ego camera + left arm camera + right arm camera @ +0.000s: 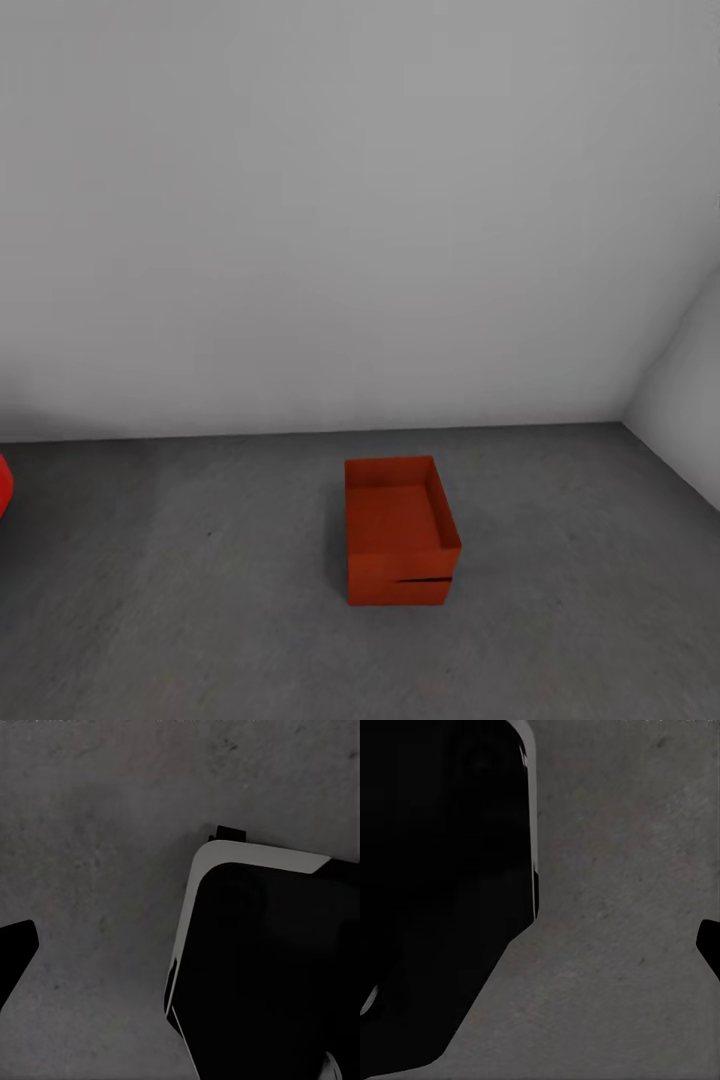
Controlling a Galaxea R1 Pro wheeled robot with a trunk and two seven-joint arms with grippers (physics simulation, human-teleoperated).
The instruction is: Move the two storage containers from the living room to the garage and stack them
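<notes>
Low and right of centre in the head view, two red-orange open-top rectangular storage containers (pixel 398 535) sit stacked on the dark grey concrete floor (pixel 200 600) near the grey-white wall (pixel 350 200); a red shape (pixel 4 485) touches the left edge. Both wrist views show mottled concrete (pixel 97 832) beside black robot bodywork (pixel 435 870); whether either gripper is open cannot be told.

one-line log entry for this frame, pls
room: garage | containers: stacked, upper one nested in the lower, on concrete floor near back wall | wrist views: floor, robot base | red object at left edge

A bare garage: plain grey-white walls (pixel 350 200) meeting a dark, mottled concrete floor (pixel 200 600).
</notes>
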